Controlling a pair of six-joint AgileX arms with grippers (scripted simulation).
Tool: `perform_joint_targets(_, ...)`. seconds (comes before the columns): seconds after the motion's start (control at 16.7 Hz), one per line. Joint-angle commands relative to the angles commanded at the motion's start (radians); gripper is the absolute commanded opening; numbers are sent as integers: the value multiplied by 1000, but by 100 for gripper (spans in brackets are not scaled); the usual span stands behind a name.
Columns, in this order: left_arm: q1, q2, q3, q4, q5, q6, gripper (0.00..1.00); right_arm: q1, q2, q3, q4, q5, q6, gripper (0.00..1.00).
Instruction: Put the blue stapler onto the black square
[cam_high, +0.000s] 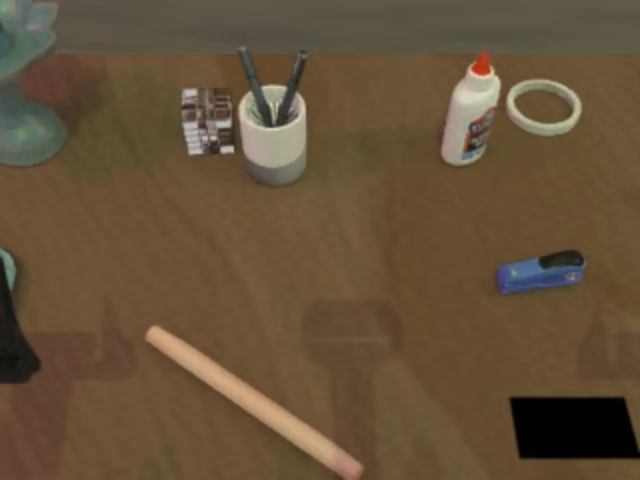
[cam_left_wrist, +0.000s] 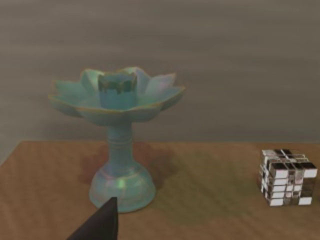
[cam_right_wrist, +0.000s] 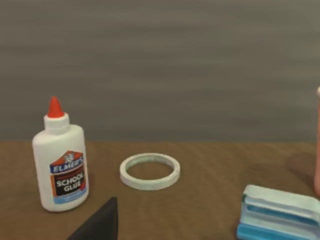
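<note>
Flat black square (cam_high: 574, 427) lies near glossy, elongated blue stapler (cam_high: 541, 272); claw states unclear

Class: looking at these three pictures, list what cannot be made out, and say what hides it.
- Both grippers: the top view shows no arm; each wrist view shows only one dark tip at its edge, so open or shut is unknown.
- Dark object: cut off by the top view's left edge.
- Blue and white object: cut off in the right wrist view.
</note>
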Motion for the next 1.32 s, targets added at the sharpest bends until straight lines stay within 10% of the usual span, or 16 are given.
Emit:
perform_joint_targets(0.48, 0, 0, 0, 0, 0, 0, 100, 38, 219, 214, -144, -6, -188, 100)
perform_joint_targets(1.32, 0, 0, 0, 0, 0, 0, 100, 198, 1655, 1295, -922, 5, -1156, 100)
